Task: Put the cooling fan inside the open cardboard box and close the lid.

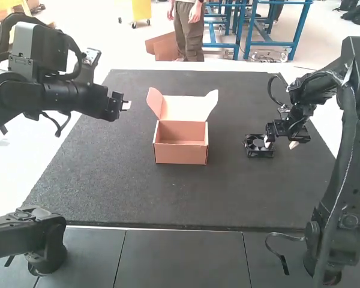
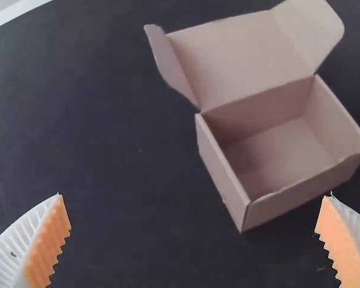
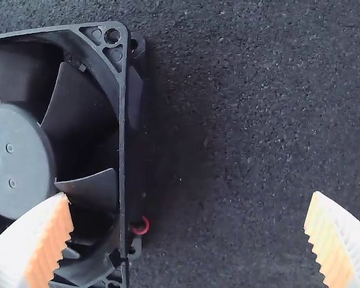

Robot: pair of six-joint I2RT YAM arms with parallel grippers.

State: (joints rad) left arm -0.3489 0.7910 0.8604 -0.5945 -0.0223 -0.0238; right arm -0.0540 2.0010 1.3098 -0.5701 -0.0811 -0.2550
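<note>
Dark table panels point(image 1: 186, 258), black mat point(image 1: 108, 180) (grainy) under box point(image 1: 180, 150), fan point(image 1: 259, 146)

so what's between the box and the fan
Nothing but bare black mat. The high view shows an open stretch between the box and the fan.

Cooling fan point(image 3: 54, 138) only partly seen

In the right wrist view it runs off the frame's edge, and one pad point(image 3: 48, 243) of the right jaws covers part of it. From above, at 3 o'clock from the cardboard box point(image 1: 180, 150), those jaws mask part of it; the box's front wall hides much of its inside.
</note>
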